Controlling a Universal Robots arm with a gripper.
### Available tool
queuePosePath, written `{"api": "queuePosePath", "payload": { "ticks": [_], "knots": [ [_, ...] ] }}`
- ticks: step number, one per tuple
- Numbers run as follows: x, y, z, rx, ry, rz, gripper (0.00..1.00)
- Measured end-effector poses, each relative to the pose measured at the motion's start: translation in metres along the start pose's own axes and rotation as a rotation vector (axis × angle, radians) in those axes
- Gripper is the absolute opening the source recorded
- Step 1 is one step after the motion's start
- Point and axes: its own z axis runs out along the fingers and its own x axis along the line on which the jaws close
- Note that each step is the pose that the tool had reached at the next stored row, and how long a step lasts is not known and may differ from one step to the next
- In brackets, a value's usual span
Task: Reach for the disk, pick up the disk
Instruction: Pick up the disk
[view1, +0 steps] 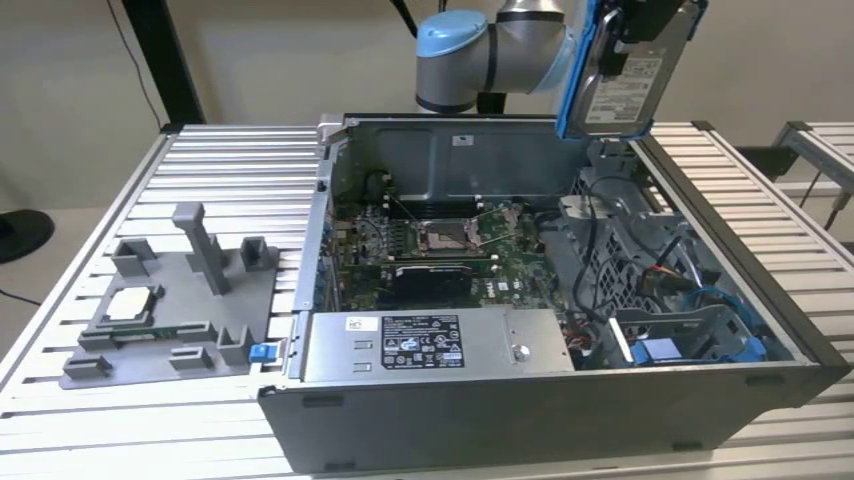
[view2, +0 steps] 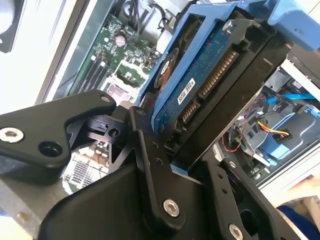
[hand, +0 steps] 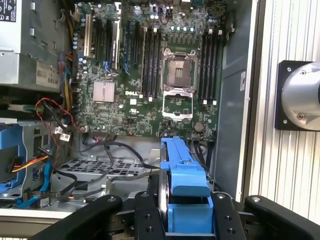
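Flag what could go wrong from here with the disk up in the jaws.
1. The disk hangs above the open computer case, held edge-on by the gripper; a slip could drop it onto the motherboard.
2. In the second wrist view the jaws grip near one end, so it may pivot.
3. Loose cables lie in the case below; a low swing might snag them.

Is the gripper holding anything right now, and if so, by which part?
Yes. The gripper is shut on the disk, its black fingers clamping the two flat faces at one end, blue bracket included. In the exterior view the disk hangs above the open computer case.
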Motion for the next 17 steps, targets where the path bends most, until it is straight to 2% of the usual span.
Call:
{"api": "queuePosePath", "payload": {
  "ticks": [10,17],
  "knots": [
    [0.0196,0.0007,-0.0005,0.0000,0.0001,0.000,0.00],
    [0.0361,0.0013,-0.0008,0.0000,-0.0001,0.000,0.00]
  ]
}}
